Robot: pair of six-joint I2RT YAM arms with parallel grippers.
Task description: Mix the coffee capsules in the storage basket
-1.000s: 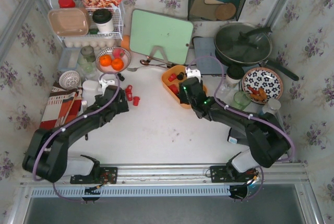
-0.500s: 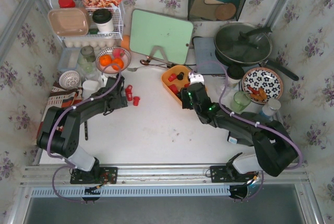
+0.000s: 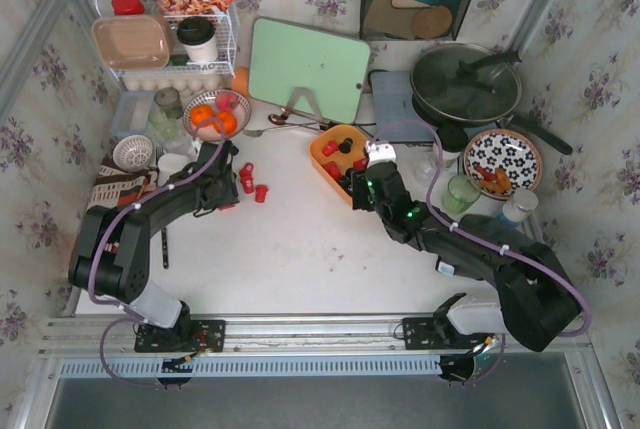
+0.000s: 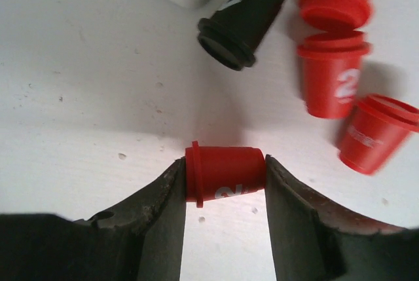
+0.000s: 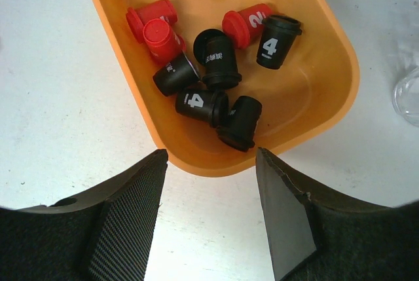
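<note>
Now the left end effector (image 4: 224,163) pinches a red capsule (image 4: 226,175) lying sideways on the desk (image 4: 78,65), the orange storage basket (image 5: 327,84) well off right, nearer the empty, wide-spread right end effector (image 5: 211,160).

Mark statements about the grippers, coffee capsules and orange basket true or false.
1. The left gripper is shut on a red tapered plastic capsule lying sideways on the white table. True.
2. The right gripper holds a black capsule. False: its jaws stand open and empty at the rim of the shallow orange plastic basket.
3. The basket holds only black capsules. False: red capsules and black capsules both lie in it.
4. A black tapered capsule lies on its side on the table beyond the left gripper. True.
</note>
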